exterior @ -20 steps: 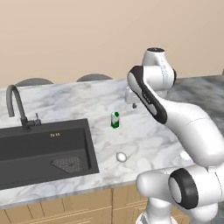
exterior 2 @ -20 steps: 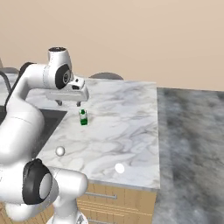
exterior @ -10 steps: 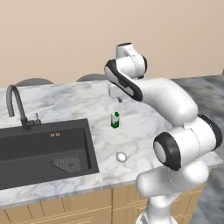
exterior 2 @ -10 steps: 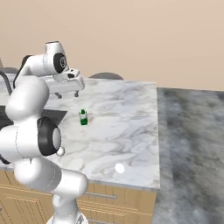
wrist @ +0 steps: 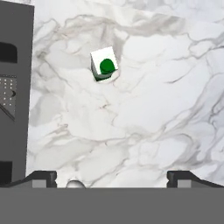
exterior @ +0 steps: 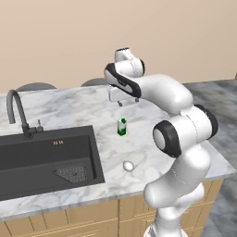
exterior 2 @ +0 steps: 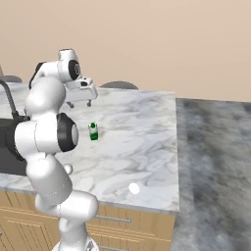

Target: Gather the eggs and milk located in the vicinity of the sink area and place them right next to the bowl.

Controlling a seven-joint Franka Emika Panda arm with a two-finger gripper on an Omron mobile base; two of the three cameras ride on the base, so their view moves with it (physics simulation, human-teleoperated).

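The arm has swung further left; its gripper (exterior: 123, 101), fingers spread wide, hangs above centre frame. The milk carton (exterior: 121, 127) stands upright just below, untouched.

Upright green-capped milk carton (exterior: 121, 126) and white egg (exterior: 128, 165) on marble right of black sink (exterior: 46, 157).

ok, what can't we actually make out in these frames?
- Egg, hand view: cut off at the bottom, a sliver shows.
- Sink, right base view: mostly behind the arm and past the left edge.
- Sink, left base view: cut by the left edge.
- Milk carton: label too small to read in any view.
- White blob near the counter's front edge, right base view: too small to identify.
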